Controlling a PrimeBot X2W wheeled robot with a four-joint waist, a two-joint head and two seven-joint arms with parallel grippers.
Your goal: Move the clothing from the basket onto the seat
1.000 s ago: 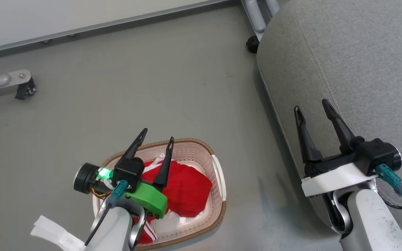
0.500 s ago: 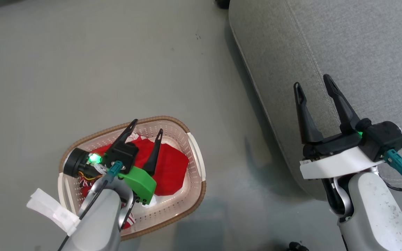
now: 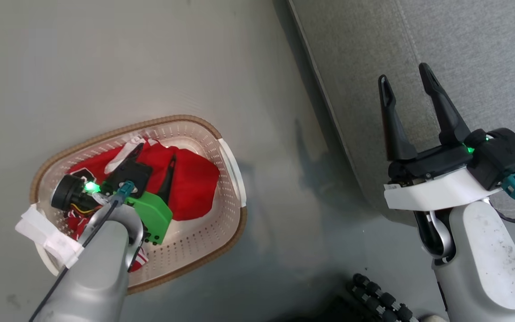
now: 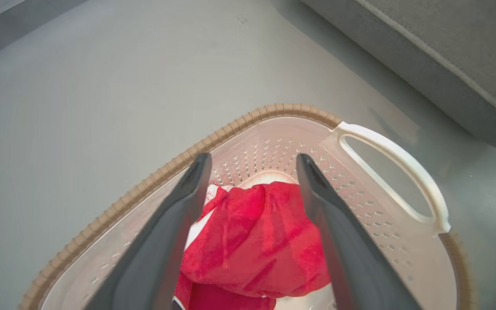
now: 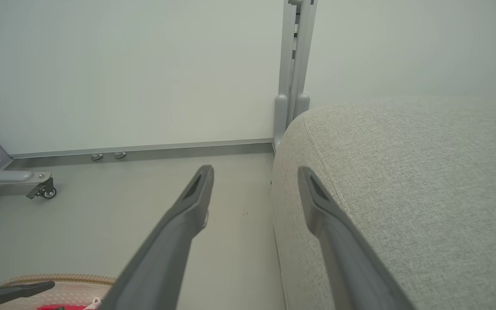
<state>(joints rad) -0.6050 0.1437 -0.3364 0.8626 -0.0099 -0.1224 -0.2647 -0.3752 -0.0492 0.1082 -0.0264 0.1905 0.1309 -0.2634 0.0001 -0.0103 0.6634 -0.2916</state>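
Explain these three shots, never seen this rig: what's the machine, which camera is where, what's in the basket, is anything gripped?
It is a wheeled robot with two arms, each ending in a two-fingered pincer. The wide shot comes from its head, looking down at the floor. There the left pincer reaches into the basket, and the right pincer hovers over the grey seat.

The other two shots come from cameras on the wrists, looking along each pincer's fingers. The left one shows the open fingers either side of the red clothing, which lies bunched in the basket. The right one shows the seat edge, floor and wall.

Both pincers are open. Nothing is gripped yet.
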